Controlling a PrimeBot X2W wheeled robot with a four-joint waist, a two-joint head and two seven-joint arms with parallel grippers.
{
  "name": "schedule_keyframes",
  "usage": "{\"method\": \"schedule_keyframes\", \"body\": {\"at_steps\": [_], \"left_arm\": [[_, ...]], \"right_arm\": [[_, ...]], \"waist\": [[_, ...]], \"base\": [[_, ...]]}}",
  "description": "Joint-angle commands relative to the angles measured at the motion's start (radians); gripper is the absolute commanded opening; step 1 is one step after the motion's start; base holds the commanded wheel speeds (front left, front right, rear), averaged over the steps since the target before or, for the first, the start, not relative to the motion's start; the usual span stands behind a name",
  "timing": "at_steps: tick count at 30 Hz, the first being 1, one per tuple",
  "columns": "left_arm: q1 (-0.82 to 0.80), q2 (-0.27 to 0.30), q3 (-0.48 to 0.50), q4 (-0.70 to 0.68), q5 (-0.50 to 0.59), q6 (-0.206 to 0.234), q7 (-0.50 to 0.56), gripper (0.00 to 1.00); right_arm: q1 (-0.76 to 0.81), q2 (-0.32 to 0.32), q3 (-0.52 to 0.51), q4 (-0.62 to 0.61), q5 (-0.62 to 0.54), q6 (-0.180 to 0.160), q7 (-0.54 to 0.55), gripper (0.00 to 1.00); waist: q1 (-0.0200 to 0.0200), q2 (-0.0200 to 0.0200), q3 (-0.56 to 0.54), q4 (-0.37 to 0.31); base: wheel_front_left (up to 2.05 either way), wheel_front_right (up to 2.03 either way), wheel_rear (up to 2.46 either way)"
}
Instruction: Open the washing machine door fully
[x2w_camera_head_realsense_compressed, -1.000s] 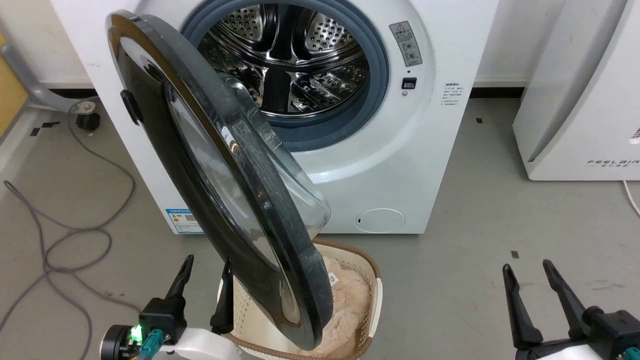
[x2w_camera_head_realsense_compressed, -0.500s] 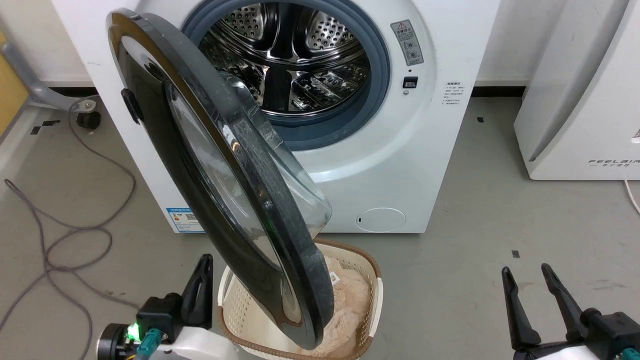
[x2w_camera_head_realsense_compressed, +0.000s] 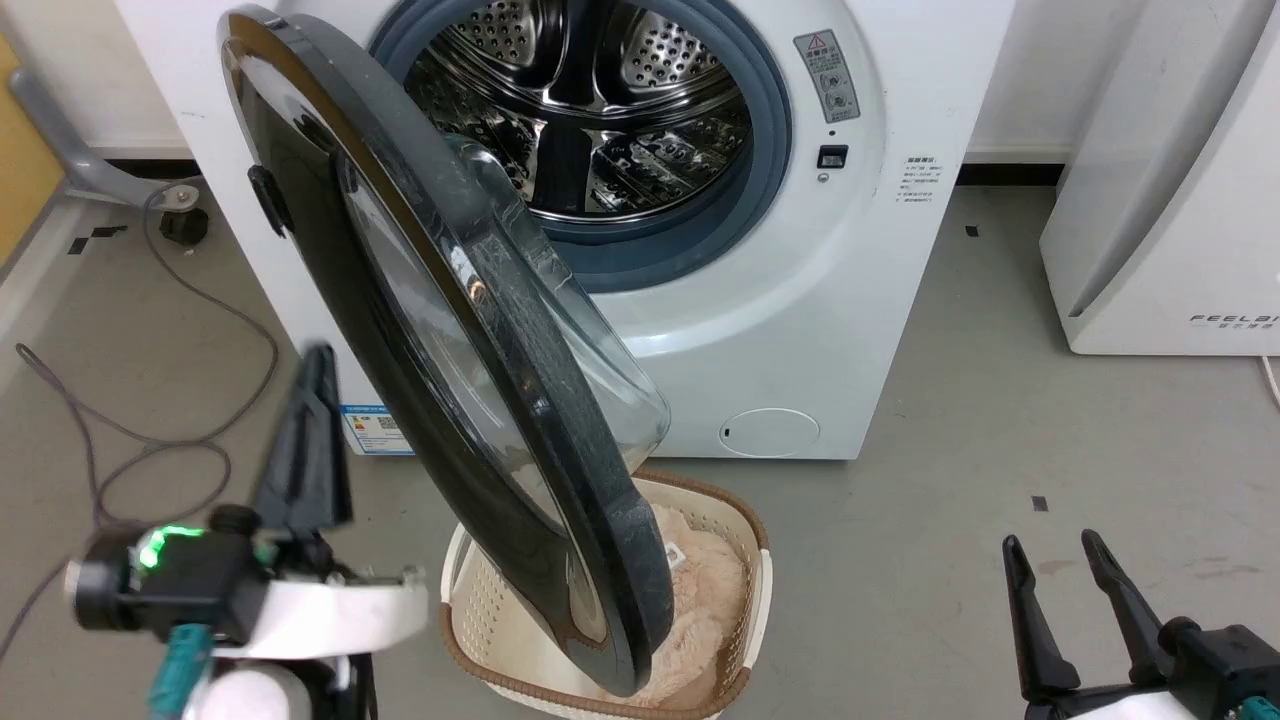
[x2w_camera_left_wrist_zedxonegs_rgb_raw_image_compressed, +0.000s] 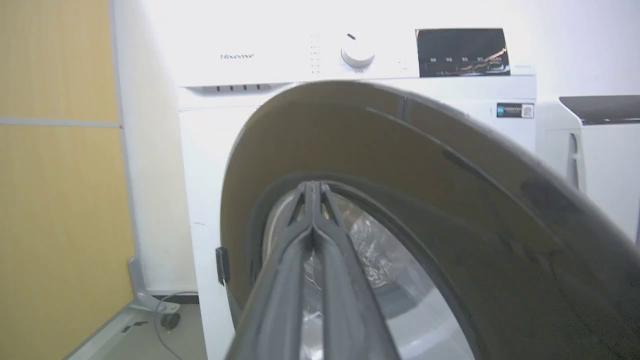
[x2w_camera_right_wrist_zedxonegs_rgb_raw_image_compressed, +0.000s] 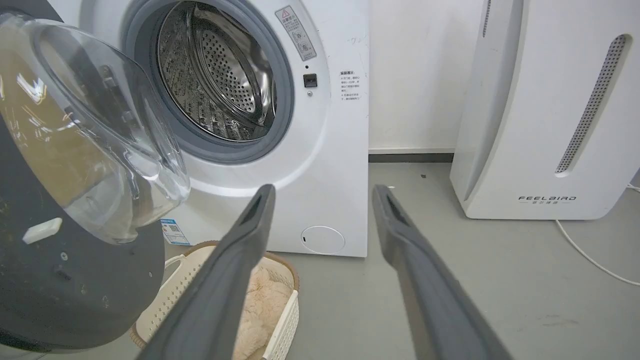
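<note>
Washing machine door (x2w_camera_head_realsense_compressed: 450, 350) is standing part-open at frame centre, hinged on the washing machine (x2w_camera_head_realsense_compressed: 800, 330). I am holding my left claw (x2w_camera_head_realsense_compressed: 318, 352) at lower left, pinched together, gripping nothing; my right claw (x2w_camera_head_realsense_compressed: 1050, 542) is gaping wide at lower right.

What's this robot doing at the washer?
It's working on the washing machine: the door stands roughly halfway open above a basket. The left gripper, shut, is by the door's outer face; whether it touches is unclear. The right gripper hangs open, idle, off to the side.
</note>
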Motion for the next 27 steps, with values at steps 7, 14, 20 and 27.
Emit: {"method": "schedule_keyframes", "body": {"at_steps": [7, 14, 20, 27], "left_arm": [[-0.084, 0.004, -0.002, -0.277, 0.016, 0.017, -0.006, 0.00], [-0.123, -0.012, -0.133, -0.455, -0.027, -0.036, 0.020, 0.00], [-0.090, -0.022, -0.365, -0.451, -0.097, -0.097, 0.141, 0.00], [-0.010, -0.003, -0.606, -0.371, -0.182, -0.125, 0.314, 0.00]], "right_arm": [[-0.013, 0.004, 0.003, 0.008, 0.000, 0.001, -0.010, 1.00], [-0.016, 0.004, -0.001, 0.013, 0.000, 0.001, -0.020, 1.00], [-0.015, 0.004, -0.003, 0.022, 0.001, 0.001, -0.025, 1.00], [-0.013, 0.004, -0.006, 0.033, 0.000, 0.001, -0.027, 1.00]], "waist": [[0.0000, 0.0000, 0.003, -0.004], [0.0000, 0.0000, 0.006, -0.010], [0.0000, 0.0000, 0.007, -0.010], [0.0000, 0.0000, 0.010, -0.008]], "base": [[0.00, 0.00, 0.00], [0.00, 0.00, 0.00], [0.00, 0.00, 0.00], [0.00, 0.00, 0.00]]}}
